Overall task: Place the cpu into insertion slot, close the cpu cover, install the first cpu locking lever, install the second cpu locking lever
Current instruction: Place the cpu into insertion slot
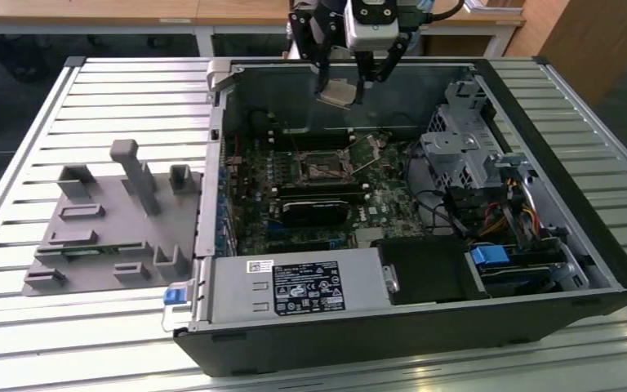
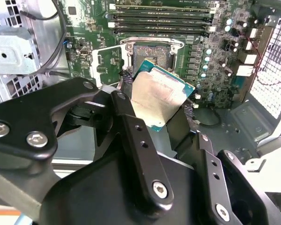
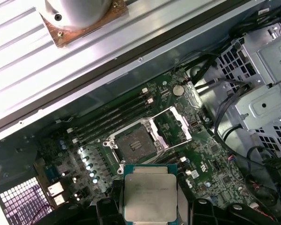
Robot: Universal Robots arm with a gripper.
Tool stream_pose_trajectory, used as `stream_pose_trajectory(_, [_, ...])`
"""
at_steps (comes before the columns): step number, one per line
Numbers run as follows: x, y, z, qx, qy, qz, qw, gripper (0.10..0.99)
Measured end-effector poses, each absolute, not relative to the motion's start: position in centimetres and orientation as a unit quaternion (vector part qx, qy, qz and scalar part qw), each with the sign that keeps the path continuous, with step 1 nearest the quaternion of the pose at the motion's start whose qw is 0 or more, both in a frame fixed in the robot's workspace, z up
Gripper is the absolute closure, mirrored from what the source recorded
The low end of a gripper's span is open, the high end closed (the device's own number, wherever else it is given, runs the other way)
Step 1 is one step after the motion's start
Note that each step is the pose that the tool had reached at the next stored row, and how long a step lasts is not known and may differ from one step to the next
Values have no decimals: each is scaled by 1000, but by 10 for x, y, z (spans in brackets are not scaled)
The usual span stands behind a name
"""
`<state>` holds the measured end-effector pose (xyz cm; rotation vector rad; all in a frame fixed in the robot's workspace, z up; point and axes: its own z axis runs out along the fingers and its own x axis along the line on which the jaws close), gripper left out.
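cpu (image 3: 150, 197): clamped between the fingers of the tool (image 1: 341, 90), held tilted above the open case (image 1: 423, 335), well apart from the slot (image 3: 133, 144). slot: left bare. cover (image 3: 174, 124): swung open beside the slot.

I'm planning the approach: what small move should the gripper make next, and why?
Probably lower the cpu toward the insertion slot: the gripper holds it above the computer case, the slot is bare and the cpu cover stands open.

Slatted metal table (image 1: 128, 90) carries an open computer case (image 1: 401, 336) beside a grey fixture (image 1: 95, 237)
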<state>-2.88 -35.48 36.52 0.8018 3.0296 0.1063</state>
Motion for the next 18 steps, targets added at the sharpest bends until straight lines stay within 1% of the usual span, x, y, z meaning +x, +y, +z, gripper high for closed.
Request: stream_pose_trajectory(18, [-29, -355, 365, 317, 948, 30, 6, 545])
